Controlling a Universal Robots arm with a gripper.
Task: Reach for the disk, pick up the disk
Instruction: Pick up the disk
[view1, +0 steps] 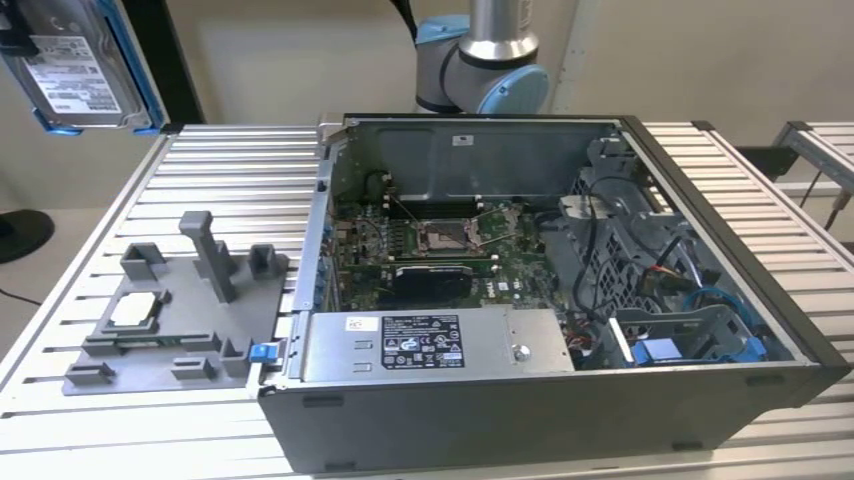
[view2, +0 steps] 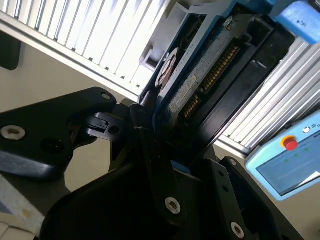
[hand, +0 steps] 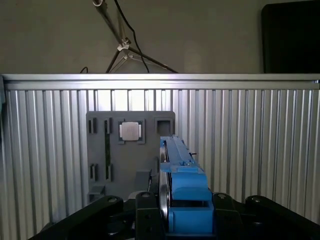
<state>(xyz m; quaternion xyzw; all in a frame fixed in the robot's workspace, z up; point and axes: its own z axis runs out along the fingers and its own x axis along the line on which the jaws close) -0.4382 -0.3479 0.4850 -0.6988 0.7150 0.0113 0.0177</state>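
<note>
The disk (view1: 83, 72), a silver-grey drive with a white label and a blue frame, hangs high above the table's far corner at the exterior view's left. In the first wrist view the disk (hand: 176, 170) stands edge-on above the slatted table, clamped between the black fingers of my gripper (hand: 172, 205). In the second wrist view the disk (view2: 200, 75) shows its underside and connector edge, and my gripper (view2: 157, 132) is shut on its lower end.
An open computer case (view1: 747, 330) with a grey power-supply box (view1: 427, 345) takes up the middle and right of the slatted table (view1: 227, 170). A grey fixture (view1: 180, 330) holding a small square chip (view1: 136, 310) lies to its left. The arm's base (view1: 481, 60) stands behind the case.
</note>
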